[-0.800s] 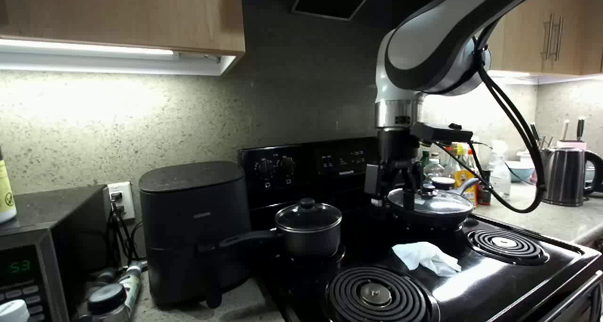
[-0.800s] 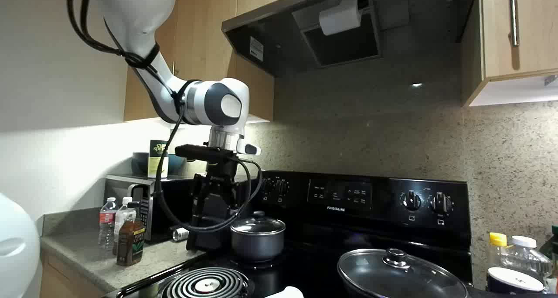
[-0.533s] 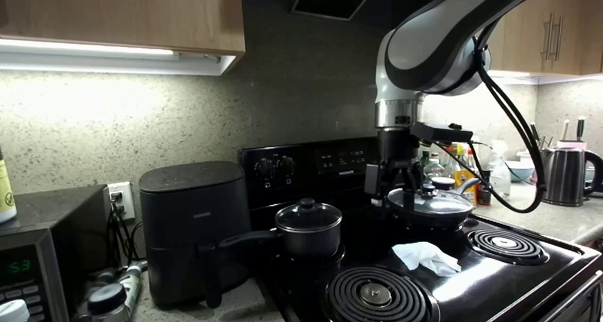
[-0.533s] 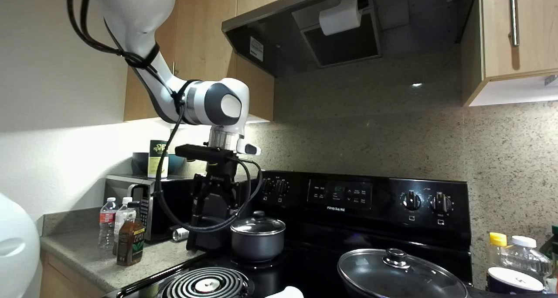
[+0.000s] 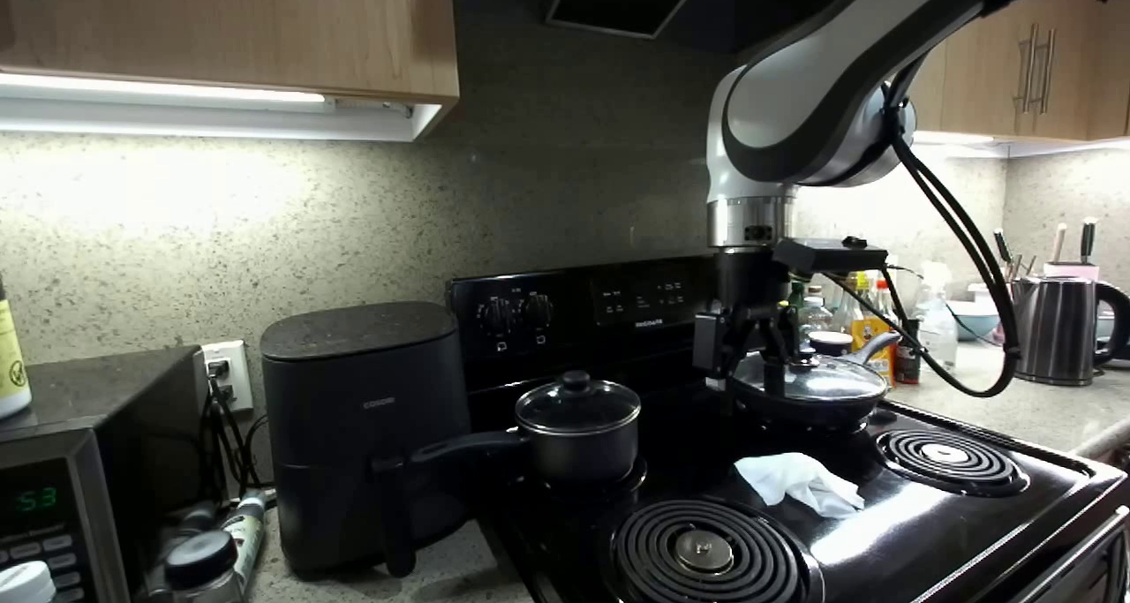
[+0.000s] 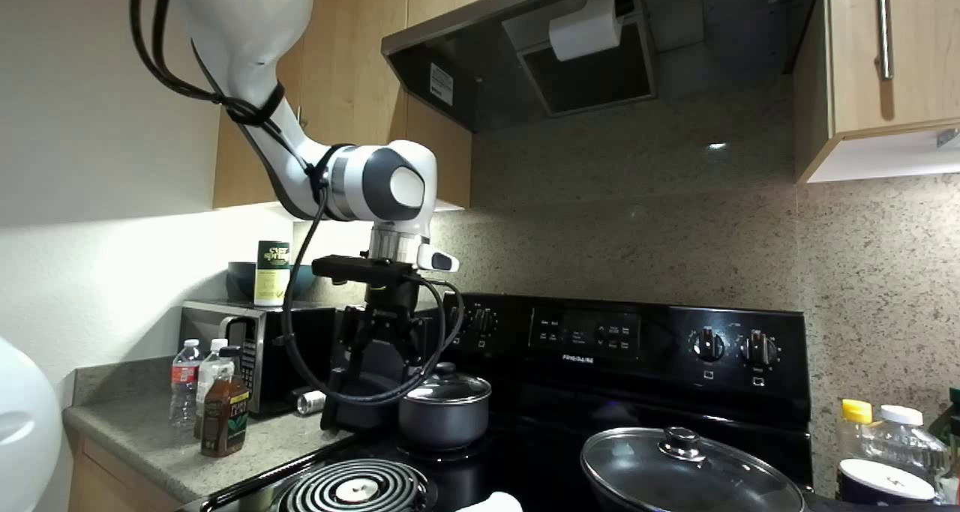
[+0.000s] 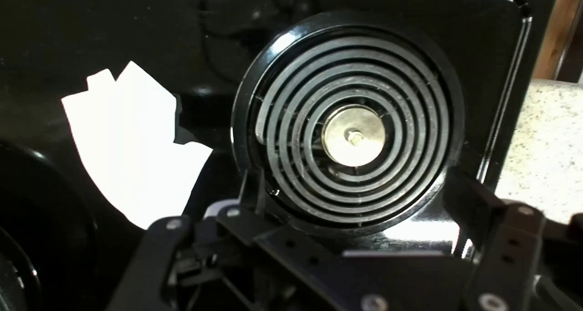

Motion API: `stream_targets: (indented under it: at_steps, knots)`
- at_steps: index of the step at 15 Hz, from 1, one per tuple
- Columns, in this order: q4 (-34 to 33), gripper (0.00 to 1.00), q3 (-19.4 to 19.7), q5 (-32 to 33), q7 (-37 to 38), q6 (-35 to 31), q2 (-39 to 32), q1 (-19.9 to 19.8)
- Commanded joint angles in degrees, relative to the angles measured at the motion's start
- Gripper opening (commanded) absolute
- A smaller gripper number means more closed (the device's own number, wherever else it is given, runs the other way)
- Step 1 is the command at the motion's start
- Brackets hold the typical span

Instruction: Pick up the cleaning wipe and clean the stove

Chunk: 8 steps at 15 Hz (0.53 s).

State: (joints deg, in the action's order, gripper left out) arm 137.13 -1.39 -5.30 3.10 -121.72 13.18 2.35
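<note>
1. One white wipe [image 5: 799, 484], crumpled on the stove [image 5: 892, 532] between two coil burners [image 5: 704, 550].
2. Probably super light and floppy, so I'd pinch the bunched-up middle.
3. Gripper [image 7: 353, 183] has its fingers spread wide, nothing pinched.

COSORI fronted the air fryer [image 5: 362, 453], FRIGIDAIRE the stove [image 6: 645, 392], "ever spring" the canister [image 6: 271, 273]; the microwave display [image 5: 37, 499] glowed 53!
</note>
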Motion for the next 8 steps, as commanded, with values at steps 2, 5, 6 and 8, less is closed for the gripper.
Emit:
stream_targets:
  at_steps: [2,5,6,8]
  knots:
    - [-1.67,1.0,1.53,3.76,2.41,-1.37,-4.47,-3.21]
    - [-2.06,1.0,2.89,5.63,5.4,-2.47,-7.42,-5.07]
    - [-2.38,1.0,3.54,5.91,6.32,-2.93,-9.01,-5.69]
    - [-3.35,1.0,4.59,5.46,7.44,-3.37,-11.96,-6.45]
